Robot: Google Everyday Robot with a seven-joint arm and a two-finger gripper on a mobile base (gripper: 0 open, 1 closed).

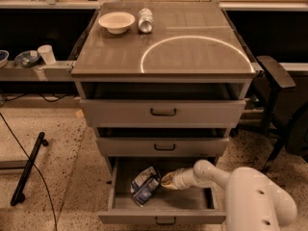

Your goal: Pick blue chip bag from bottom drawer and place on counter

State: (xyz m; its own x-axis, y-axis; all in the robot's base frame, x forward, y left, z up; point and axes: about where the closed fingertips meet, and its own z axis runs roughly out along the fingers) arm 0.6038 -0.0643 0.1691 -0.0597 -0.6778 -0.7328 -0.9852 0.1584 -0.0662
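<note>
The bottom drawer [163,213] is pulled open. The blue chip bag [145,186] lies crumpled inside it, left of centre, dark blue with white panels. My white arm reaches into the drawer from the lower right. My gripper [167,180] is inside the drawer at the bag's right edge, touching or nearly touching it. The counter [192,28] is the glossy grey-brown top of the cabinet, with a bright circular light reflection.
A white bowl [116,21] and a silver can [145,19] stand at the counter's back left. The two upper drawers [162,112] are slightly open. A dark chair [281,109] stands right of the cabinet. A black bar [28,170] and a cable lie on the floor at left.
</note>
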